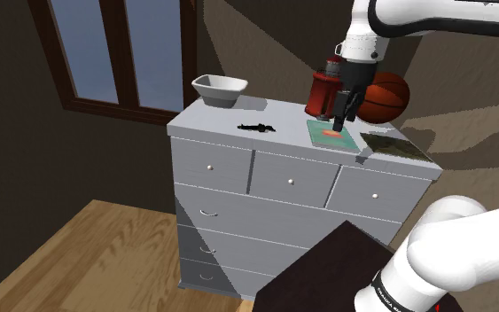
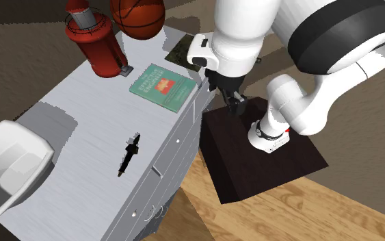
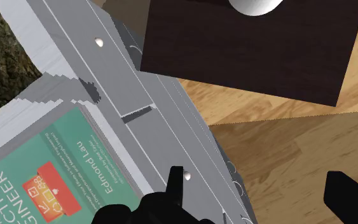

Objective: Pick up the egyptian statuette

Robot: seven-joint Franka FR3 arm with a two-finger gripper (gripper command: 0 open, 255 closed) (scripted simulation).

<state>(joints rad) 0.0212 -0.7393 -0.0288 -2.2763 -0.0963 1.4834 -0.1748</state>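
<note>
- A dark-framed window sits in the wall at the shoulder view's far left, above a brown wooden floor.
- A grey chest of drawers stands to its right; its flat grey top is the worktop.
- A white, square-edged bowl stands at the worktop's back corner, on the shoulder view's left.
- The small black statuette lies flat on the worktop, right of the bowl and nearer the front edge. It is well apart from the tool, with bare grey surface all round it.
- A teal book with an orange-red emblem lies flat further right, close to the front edge.
- A red canister with a dark top stands upright behind the book.
- The all-black tool hangs above the book's front side. Its fingers stand apart, with nothing between them. In the wrist view they frame the drawer fronts and the floor below.
- An orange-brown basketball rests at the back, right of the canister.
- A flat, dark mottled green slab lies at the worktop's right end.
- The dark brown box stand sits at lower right.
</note>
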